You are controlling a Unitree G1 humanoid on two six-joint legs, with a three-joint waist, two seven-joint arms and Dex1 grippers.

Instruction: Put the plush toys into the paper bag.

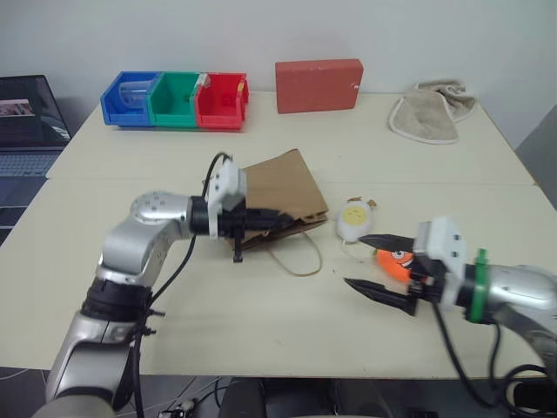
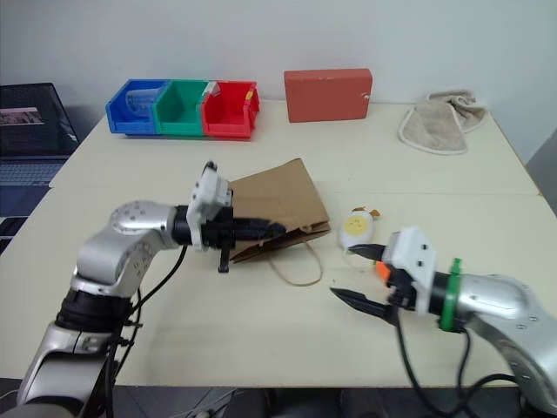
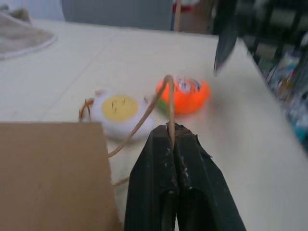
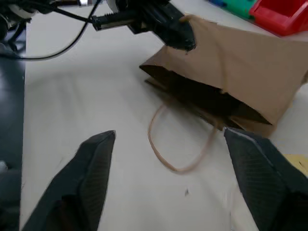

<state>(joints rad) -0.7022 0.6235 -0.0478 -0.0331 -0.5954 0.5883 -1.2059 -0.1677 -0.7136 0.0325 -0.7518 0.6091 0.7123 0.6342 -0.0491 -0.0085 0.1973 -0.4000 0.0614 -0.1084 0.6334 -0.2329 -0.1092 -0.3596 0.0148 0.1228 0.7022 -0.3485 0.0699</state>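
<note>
Two plush toys lie on the table right of the paper bag: white toy nearest its mouth, orange toy just beyond, beneath the right gripper fingers, which stand apart. Left wrist view shows what head views blur: left gripper clamped shut on a bag handle. Right wrist view shows the mouth lifted open, interior dark; other handle loops on bare table.

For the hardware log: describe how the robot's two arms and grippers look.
Both arms are silver metal with black joints and loose black cables. Each ends in a white block carrying two black pointed fingers: left gripper, right gripper. The right arm wears a green ring at the wrist.
</note>
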